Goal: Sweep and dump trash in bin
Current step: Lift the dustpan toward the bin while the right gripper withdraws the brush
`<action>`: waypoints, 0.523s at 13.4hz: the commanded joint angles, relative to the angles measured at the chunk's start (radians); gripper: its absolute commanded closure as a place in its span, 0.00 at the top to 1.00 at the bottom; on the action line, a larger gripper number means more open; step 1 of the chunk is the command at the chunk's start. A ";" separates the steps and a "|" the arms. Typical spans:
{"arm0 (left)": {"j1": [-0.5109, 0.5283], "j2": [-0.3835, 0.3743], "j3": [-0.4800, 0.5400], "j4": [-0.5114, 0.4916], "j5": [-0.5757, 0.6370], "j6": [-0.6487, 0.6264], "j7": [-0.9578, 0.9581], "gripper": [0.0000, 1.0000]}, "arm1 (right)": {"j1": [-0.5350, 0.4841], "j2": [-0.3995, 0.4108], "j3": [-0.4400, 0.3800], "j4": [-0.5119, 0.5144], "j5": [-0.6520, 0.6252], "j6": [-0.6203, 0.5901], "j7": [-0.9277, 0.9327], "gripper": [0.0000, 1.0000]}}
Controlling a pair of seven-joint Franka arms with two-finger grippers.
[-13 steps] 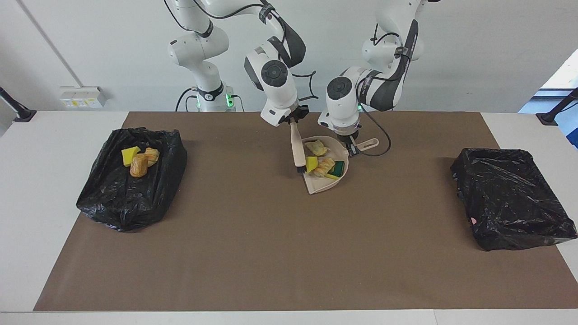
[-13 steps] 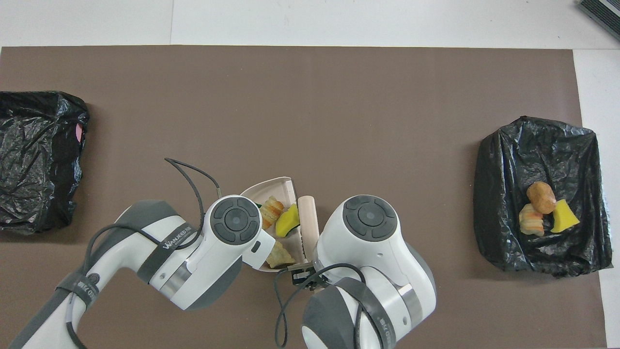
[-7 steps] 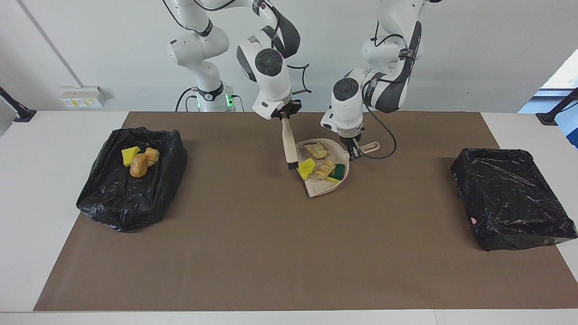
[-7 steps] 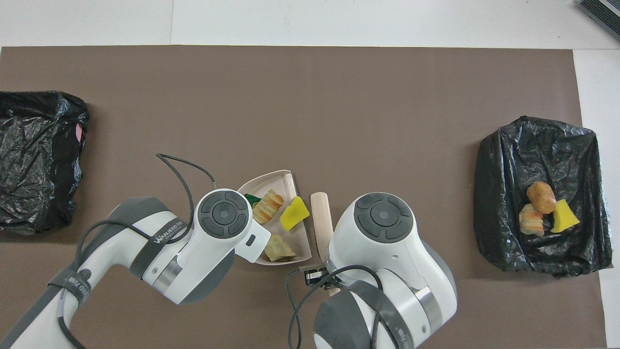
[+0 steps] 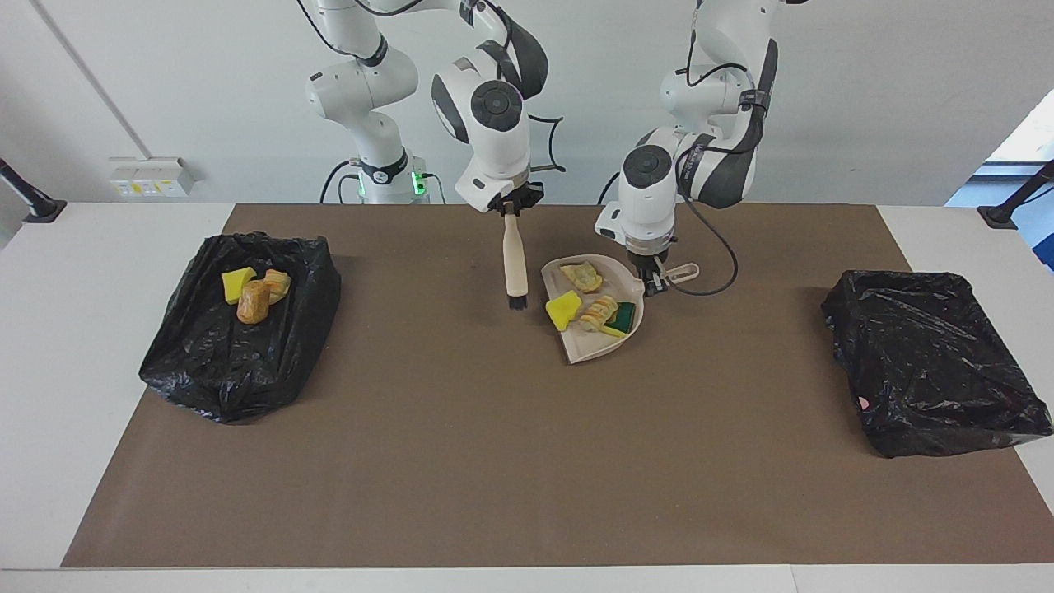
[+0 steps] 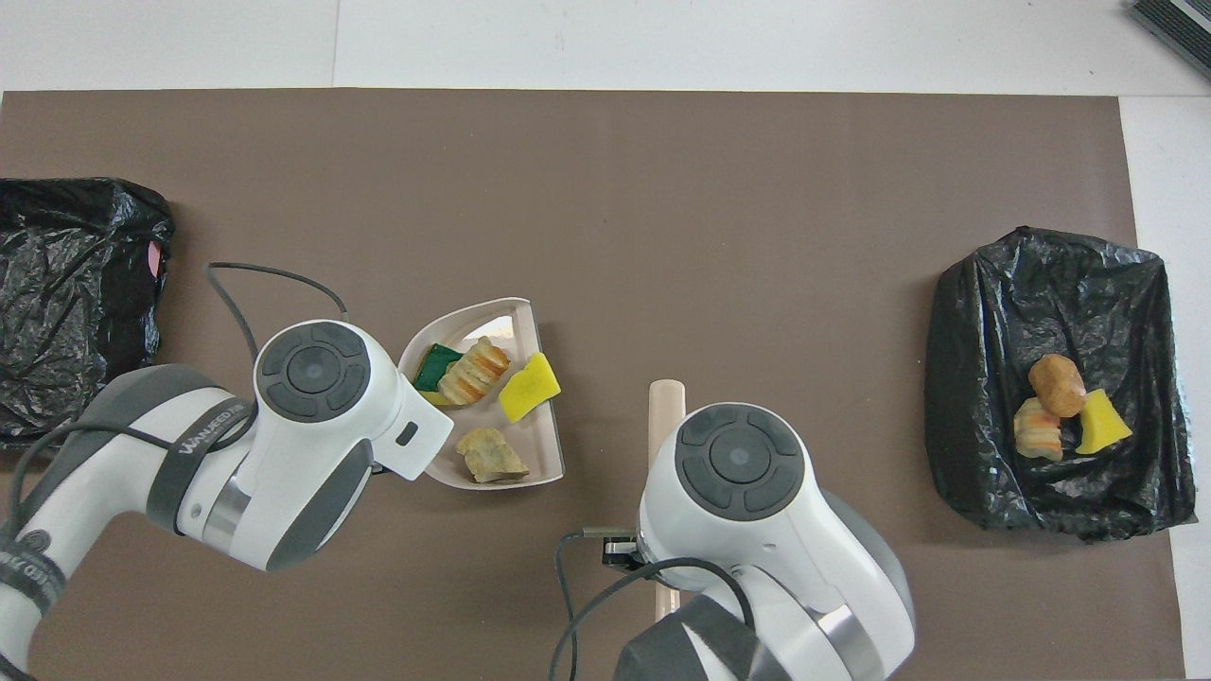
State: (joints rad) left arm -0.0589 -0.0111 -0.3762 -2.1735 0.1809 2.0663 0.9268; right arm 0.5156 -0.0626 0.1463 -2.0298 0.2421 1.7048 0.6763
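Observation:
My left gripper (image 5: 655,282) is shut on the handle of the beige dustpan (image 5: 589,346), held low over the brown mat; in the overhead view (image 6: 517,327) the arm hides that gripper. The pan holds trash: a yellow sponge chunk (image 5: 563,308) at its open edge, a striped bread lump (image 5: 597,311), a green-backed sponge (image 5: 622,315) and a tan lump (image 5: 581,276). My right gripper (image 5: 511,209) is shut on the beige brush (image 5: 515,259), which is held about level beside the pan, apart from it. Three more scraps (image 5: 253,298) lie on the black bin (image 5: 247,362) at the right arm's end.
A second black-bagged bin (image 5: 930,371) stands at the left arm's end of the table, with no scraps showing on it. A black cable (image 5: 708,284) loops from the left gripper over the mat. The brown mat (image 5: 494,461) covers most of the table.
The brush has come out of the pan and moved toward the right arm's end. The left gripper has carried the pan with its scraps toward the left arm's end.

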 commanded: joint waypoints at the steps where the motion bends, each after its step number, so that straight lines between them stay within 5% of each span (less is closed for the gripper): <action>1: -0.033 -0.090 0.115 -0.013 -0.030 -0.031 0.152 0.00 | 0.030 -0.075 0.006 -0.102 0.078 0.074 0.014 0.00; 7: -0.044 -0.098 0.379 0.110 -0.040 -0.107 0.363 0.00 | 0.145 -0.108 0.006 -0.306 0.080 0.228 0.014 0.00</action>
State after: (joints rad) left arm -0.0752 -0.1219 -0.0785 -2.1326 0.1606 2.0050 1.2424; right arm 0.6590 -0.1163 0.1536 -2.2551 0.3056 1.8883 0.6896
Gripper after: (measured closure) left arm 0.678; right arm 0.740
